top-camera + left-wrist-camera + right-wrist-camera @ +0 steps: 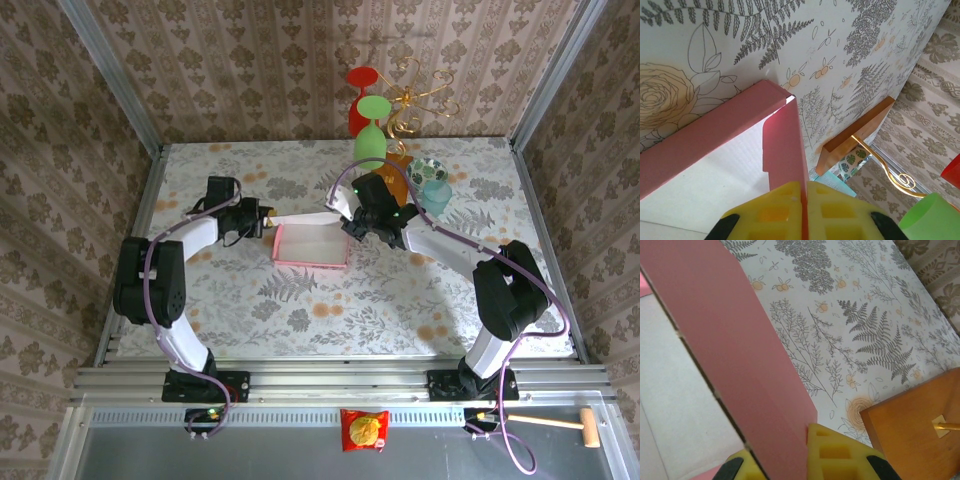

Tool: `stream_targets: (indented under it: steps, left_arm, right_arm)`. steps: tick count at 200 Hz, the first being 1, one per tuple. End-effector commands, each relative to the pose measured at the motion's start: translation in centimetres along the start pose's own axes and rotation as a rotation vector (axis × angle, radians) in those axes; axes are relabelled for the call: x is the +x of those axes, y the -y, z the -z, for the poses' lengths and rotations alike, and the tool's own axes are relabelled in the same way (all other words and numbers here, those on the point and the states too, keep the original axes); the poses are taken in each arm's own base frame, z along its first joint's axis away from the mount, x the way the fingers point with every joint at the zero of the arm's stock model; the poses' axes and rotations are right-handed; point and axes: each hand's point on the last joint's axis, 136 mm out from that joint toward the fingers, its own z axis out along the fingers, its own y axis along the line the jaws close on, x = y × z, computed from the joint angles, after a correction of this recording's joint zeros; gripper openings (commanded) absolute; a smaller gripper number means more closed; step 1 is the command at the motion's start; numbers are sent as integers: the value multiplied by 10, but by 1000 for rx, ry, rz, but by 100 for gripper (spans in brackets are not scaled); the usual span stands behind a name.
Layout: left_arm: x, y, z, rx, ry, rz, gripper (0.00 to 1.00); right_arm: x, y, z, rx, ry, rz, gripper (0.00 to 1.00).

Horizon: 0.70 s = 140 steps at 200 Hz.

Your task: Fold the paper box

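Overhead, the pink cardboard paper box (312, 246) sits open-topped on the floral surface (300, 310) between both tools. Left wrist: the left tool (804, 200) pinches its thin upright wall between waffled yellow pads (775, 210). Right wrist: the right tool (792, 457) clamps a smooth flap.

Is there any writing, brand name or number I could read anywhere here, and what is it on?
No text is readable.
The red and yellow packet at the near edge has print that is too small to read.
The paper box is plain pink, with no print visible.
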Motion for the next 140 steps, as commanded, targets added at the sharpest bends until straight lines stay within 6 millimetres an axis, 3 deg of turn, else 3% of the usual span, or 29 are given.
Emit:
stream_targets:
  steps: [1, 61, 87, 140]
  left_arm:
    - [54, 27, 7, 92, -156, -66, 15]
    - [63, 30, 14, 108, -179, -56, 23]
    - [69, 24, 16, 90, -215, -55, 32]
    - [66, 19, 11, 98, -239, -25, 34]
  right_arm:
    - [-19, -24, -8, -82, 85, 17, 0]
    - [-16, -24, -9, -74, 85, 26, 0]
    - [-17, -24, -10, -80, 94, 39, 0]
    - [-22, -26, -7, -87, 127, 50, 0]
